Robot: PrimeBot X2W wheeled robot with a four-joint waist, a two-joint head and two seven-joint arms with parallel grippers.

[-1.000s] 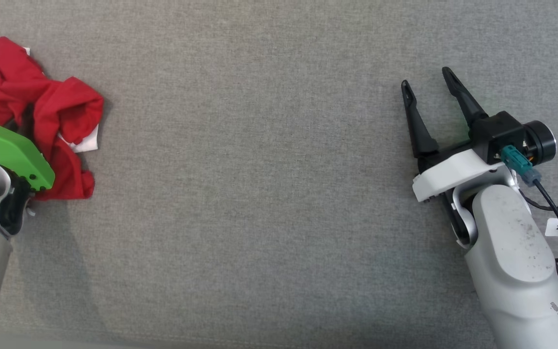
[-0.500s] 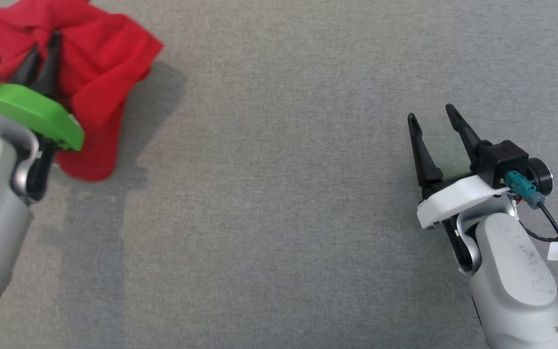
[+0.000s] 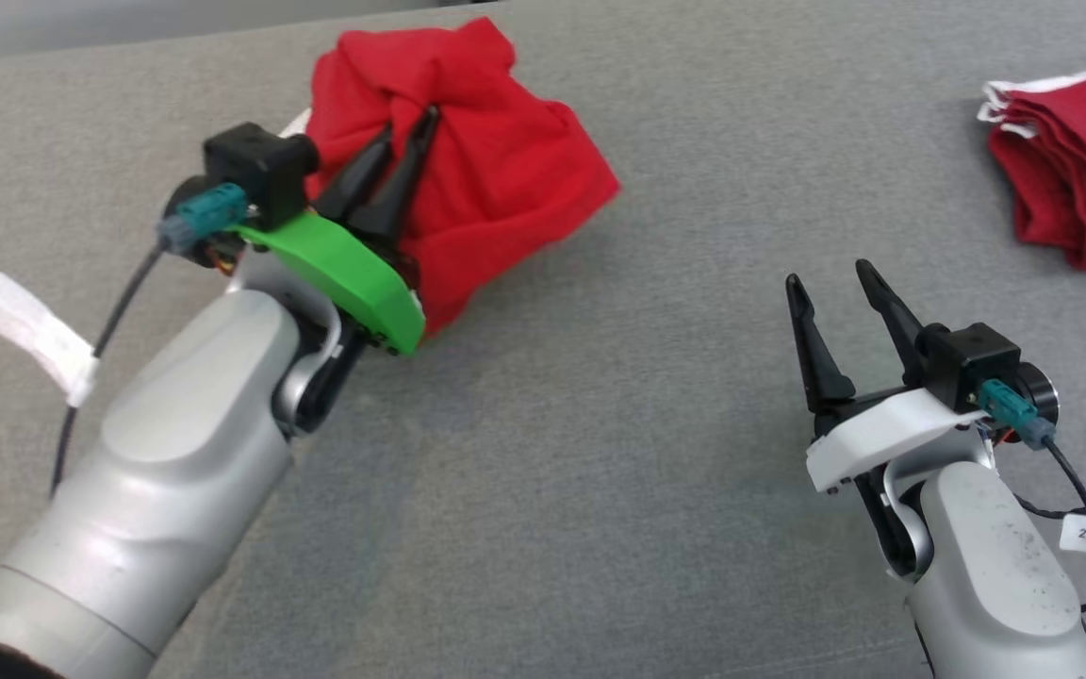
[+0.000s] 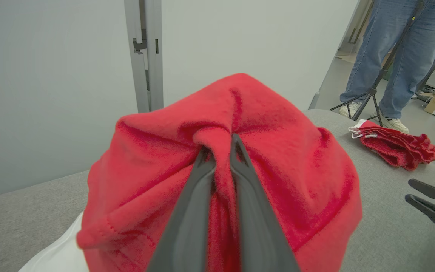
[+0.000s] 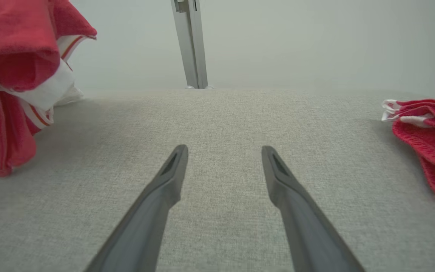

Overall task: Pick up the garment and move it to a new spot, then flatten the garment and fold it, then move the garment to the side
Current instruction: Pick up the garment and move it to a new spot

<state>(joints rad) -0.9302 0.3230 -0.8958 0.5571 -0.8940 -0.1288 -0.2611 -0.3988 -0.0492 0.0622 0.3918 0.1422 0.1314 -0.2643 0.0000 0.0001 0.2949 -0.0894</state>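
Note:
The garment point(image 3: 496, 179) is a crumpled red cloth with white trim, hanging in a bunch above the grey surface point(image 3: 600, 453) at upper centre-left. My left gripper point(image 3: 406, 127) is shut on a pinched fold of it; the left wrist view shows the garment point(image 4: 278, 158) draped around my left gripper point(image 4: 219, 145). In the right wrist view the garment point(image 5: 13, 75) hangs at the far left. My right gripper point(image 3: 826, 278) stands open and empty at the lower right, low over the surface, also seen as my right gripper point(image 5: 225, 151).
A folded stack of red garments point(image 3: 1080, 160) lies at the far right, also in the left wrist view point(image 4: 395, 145) and right wrist view point(image 5: 429, 128). A person's legs point(image 4: 391, 56) and a tripod stand beyond the surface. A grey post point(image 5: 189, 41) rises behind.
My left gripper has lifted the garment off the surface and carried it rightward toward the middle. The head camera has also shifted, bringing the folded stack into view. The right gripper stays open.

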